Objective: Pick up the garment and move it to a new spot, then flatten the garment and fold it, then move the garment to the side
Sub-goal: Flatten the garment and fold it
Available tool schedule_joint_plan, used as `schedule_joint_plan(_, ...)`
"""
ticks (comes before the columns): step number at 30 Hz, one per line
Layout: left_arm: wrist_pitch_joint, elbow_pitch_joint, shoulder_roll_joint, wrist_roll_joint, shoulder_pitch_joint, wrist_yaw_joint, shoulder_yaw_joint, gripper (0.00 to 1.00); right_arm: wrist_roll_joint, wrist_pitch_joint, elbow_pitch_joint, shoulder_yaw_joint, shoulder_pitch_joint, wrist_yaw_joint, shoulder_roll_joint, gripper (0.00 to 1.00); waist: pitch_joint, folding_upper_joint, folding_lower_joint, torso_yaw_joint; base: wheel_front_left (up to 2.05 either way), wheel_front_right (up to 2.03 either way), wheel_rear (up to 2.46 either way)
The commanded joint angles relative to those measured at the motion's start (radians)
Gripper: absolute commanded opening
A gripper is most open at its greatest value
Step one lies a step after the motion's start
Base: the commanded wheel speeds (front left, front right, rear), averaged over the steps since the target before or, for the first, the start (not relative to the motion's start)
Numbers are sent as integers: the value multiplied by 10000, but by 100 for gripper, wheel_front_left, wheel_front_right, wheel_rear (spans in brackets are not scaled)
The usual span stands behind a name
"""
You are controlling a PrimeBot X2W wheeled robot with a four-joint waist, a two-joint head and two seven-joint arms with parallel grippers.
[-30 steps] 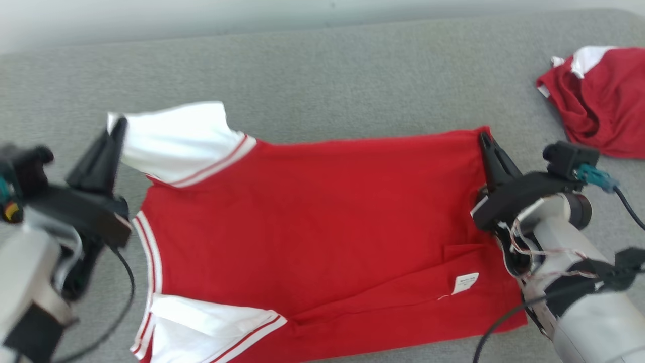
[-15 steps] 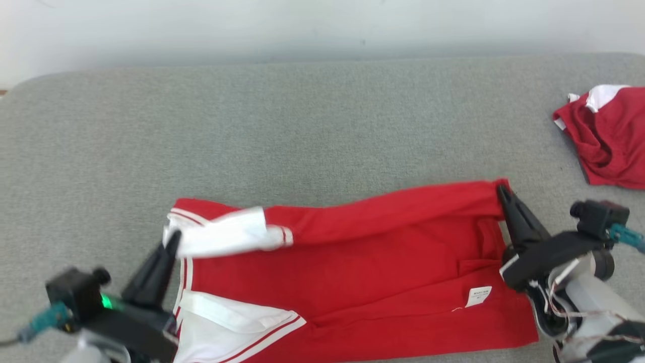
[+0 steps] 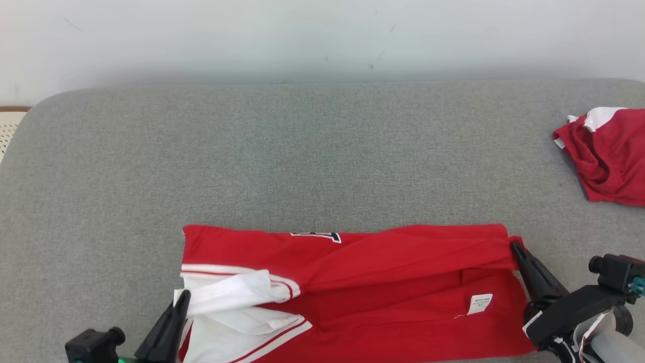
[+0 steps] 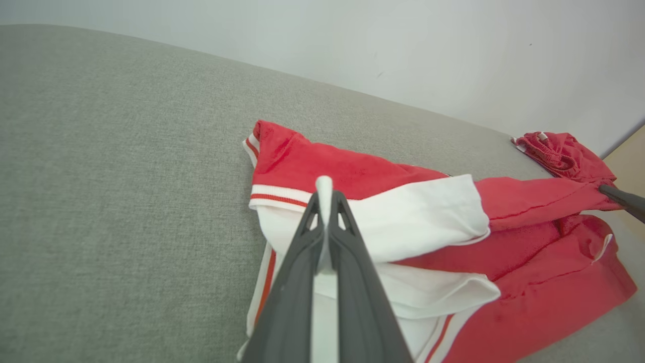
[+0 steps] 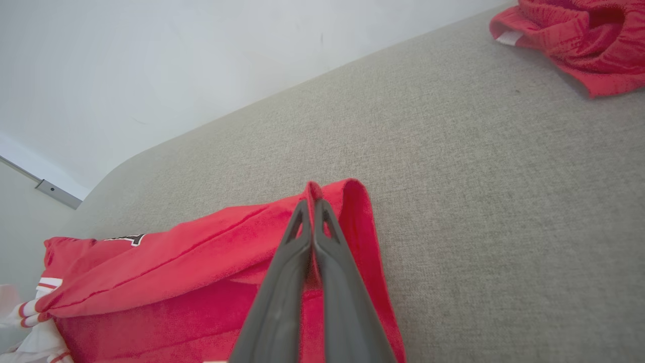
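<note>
Drawn toward the robot over the past second, the far edge of the red-and-white jersey (image 3: 383,282) now lies doubled over its near half on the grey fabric-covered table (image 3: 302,151). The robot's left tool (image 3: 183,296) stays clenched on the white sleeve (image 3: 227,295), and its right tool (image 3: 515,247) on the red hem corner (image 5: 313,187). With the lengthwise fold apparently laid, letting go and folding crosswise look next. A second red garment (image 3: 609,156) sits well apart at far right.
</note>
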Motion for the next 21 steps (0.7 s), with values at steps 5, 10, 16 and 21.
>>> schedule_joint_plan(5, -45, 399, -316, 364, 281, -102, 207, 0, -187, -15, 224, 111, 132, 1, 56, 0, -111, 1, 1, -10, 0, 0, 0)
schedule_joint_plan(10, -46, 716, -657, 1027, 398, -103, 524, 94, -492, -15, 566, -252, 271, 1, 362, 100, -269, 1, 1, 5, 0, 0, 0)
schedule_joint_plan(16, -45, 551, -1156, 1628, 690, -98, 1252, 100, -870, -16, 482, -1112, 620, 1, 631, 100, -412, 1, 1, 102, 0, 0, 0)
schedule_joint_plan(21, -47, 29, -1535, 2230, 1060, 32, 1954, 100, -1344, -16, 349, -1828, 1017, 1, 899, 100, -595, 1, 1, 188, 0, 0, 0)
